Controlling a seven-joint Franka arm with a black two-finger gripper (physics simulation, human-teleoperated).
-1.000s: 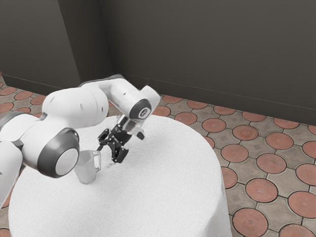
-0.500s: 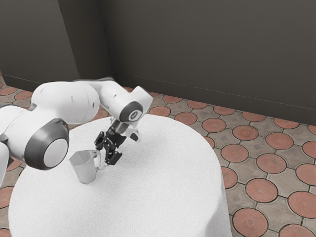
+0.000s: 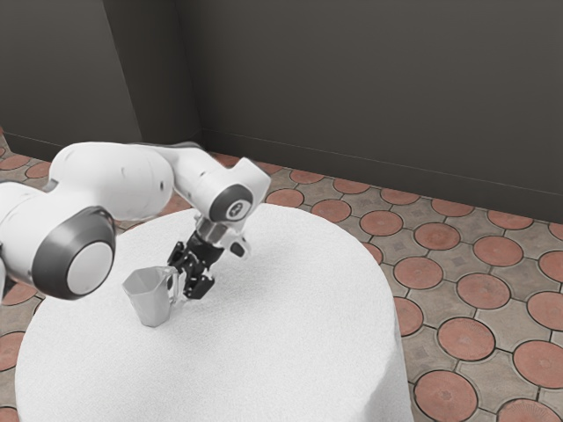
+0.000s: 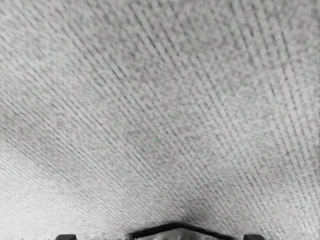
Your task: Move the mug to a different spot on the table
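A pale grey mug (image 3: 148, 297) stands on the round white table (image 3: 290, 334), toward the exterior view's left, its handle (image 3: 174, 287) turned to the arm. My black gripper (image 3: 187, 278) is low over the cloth right at that handle, and its fingers are spread with the handle between them, so it is open. In the wrist view a dark blurred edge of the mug (image 4: 175, 230) lies just under the hand, over the woven tablecloth (image 4: 160, 110).
The table's edge (image 3: 387, 290) drops off on the exterior view's right to a red tiled floor (image 3: 475, 299). Dark walls (image 3: 369, 79) stand behind. My white arm (image 3: 114, 193) looms over the table's left side.
My gripper has moved down and toward the exterior view's left, closing in on the mug's handle. The mug has shifted slightly left with it.
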